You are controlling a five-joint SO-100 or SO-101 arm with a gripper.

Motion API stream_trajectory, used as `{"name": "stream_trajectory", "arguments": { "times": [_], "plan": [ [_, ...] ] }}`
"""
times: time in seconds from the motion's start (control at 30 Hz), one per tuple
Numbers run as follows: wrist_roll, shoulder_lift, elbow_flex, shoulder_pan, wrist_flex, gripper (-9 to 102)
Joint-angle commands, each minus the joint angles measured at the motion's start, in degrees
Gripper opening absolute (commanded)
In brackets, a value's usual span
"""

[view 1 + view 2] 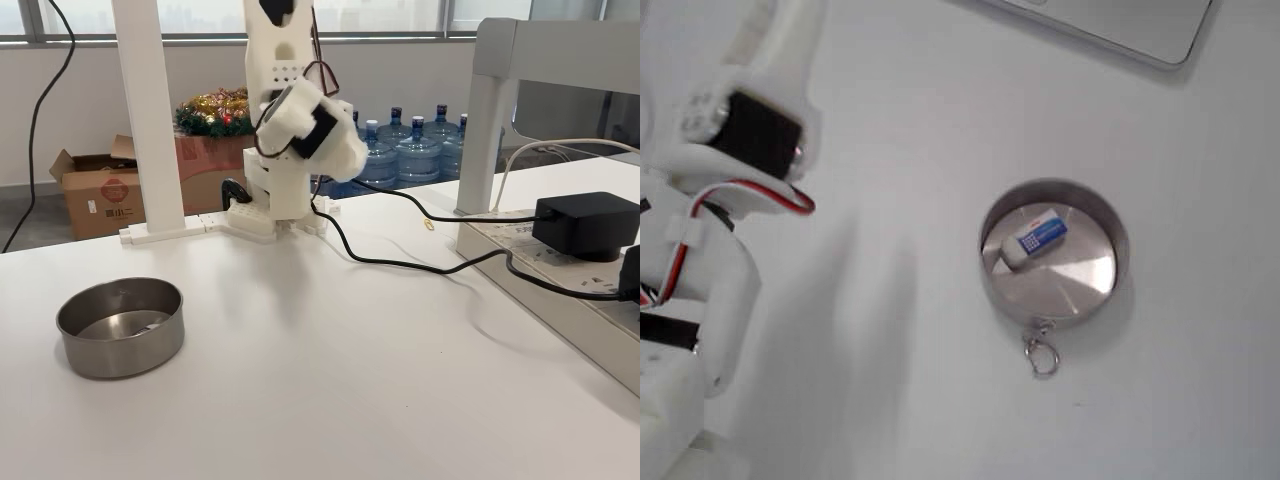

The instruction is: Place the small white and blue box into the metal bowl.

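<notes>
Nearest the fixed camera, the metal bowl (121, 326) rests on the white table (330, 380) with the small white and blue box (1035, 239) lying flat inside, evidently delivered, while the arm (300, 130) stands folded back; gripper state cannot be determined.

We are looking at a dull grey metal bowl (1095, 225) holding the small white and blue box (1035, 238), its blue panel carrying tiny white marks. The table (330, 380) is showing plain white, and so is the arm (300, 130), with black motor blocks and red wiring (770, 190). A black cable (400, 262) is running right to a black adapter (585, 222). Far behind, blue water bottles (415, 150) and a brown cardboard box (100, 195) are standing.
</notes>
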Motion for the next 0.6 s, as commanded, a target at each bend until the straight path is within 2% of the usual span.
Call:
{"name": "stream_trajectory", "arguments": {
  "times": [0.0, 0.13, 0.23, 0.3, 0.37, 0.57],
  "plan": [
    [-21.5, 3.3, 1.3, -5.1, 0.1, 20],
    [-32.9, 3.0, 1.4, -11.5, 0.1, 20],
    [-34.3, 3.5, 1.5, -13.5, 0.4, 20],
    [-34.3, 6.1, 2.7, -13.4, 4.3, 20],
    [-34.3, 13.6, 4.3, -12.9, 12.0, 20],
    [-34.3, 38.1, 6.2, -13.0, 49.1, 20]
  ]
}}
